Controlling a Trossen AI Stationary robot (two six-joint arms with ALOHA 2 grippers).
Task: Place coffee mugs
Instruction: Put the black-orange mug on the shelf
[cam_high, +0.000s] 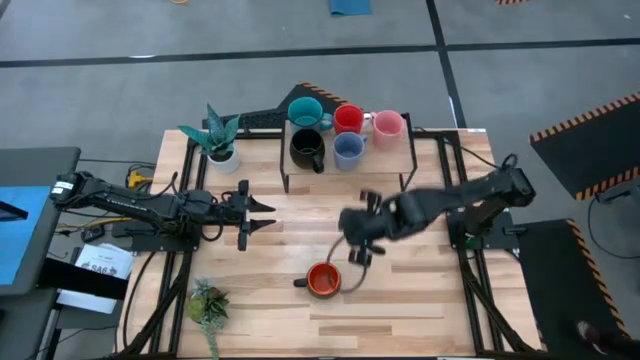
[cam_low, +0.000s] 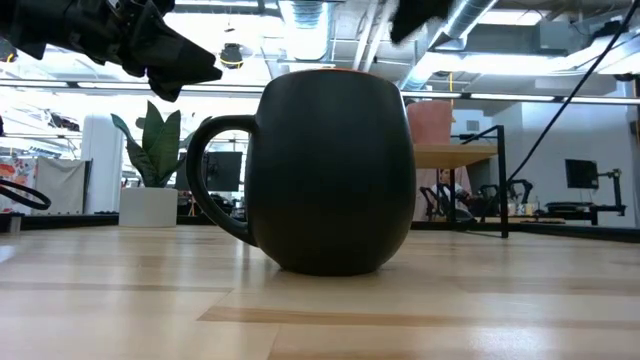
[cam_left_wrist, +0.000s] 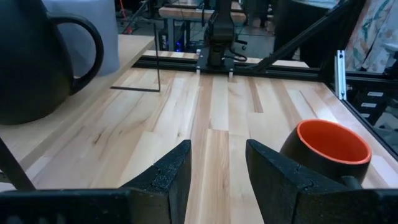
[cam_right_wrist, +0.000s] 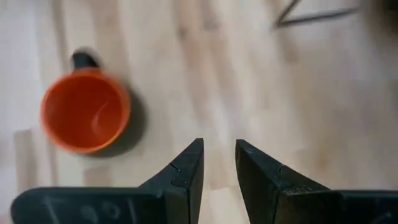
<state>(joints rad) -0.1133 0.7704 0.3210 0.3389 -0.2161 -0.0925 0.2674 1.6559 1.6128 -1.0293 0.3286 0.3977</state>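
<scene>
The orange mug (cam_high: 322, 280), dark outside and orange inside, stands upright on its base on the table, with its handle (cam_high: 300, 283) toward the left. It fills the low view (cam_low: 335, 170) and shows in both wrist views (cam_left_wrist: 329, 148) (cam_right_wrist: 85, 111). The teal (cam_high: 305, 111), red (cam_high: 347, 119), pink (cam_high: 388, 125), black (cam_high: 306, 149) and light blue (cam_high: 348, 151) mugs stand together on a raised rack at the far edge. My right gripper (cam_high: 357, 250) (cam_right_wrist: 217, 149) hovers open just beyond the orange mug on its far-right side. My left gripper (cam_high: 262, 214) (cam_left_wrist: 217, 152) waits open at the table's left.
The rack's thin black legs (cam_high: 286, 184) stand on the table behind the orange mug. A white pot with a spiky green plant (cam_high: 220, 140) sits at the far left. A small green plant (cam_high: 207, 305) lies near the near-left corner. Bare wood (cam_high: 420, 300) stretches right of the mug.
</scene>
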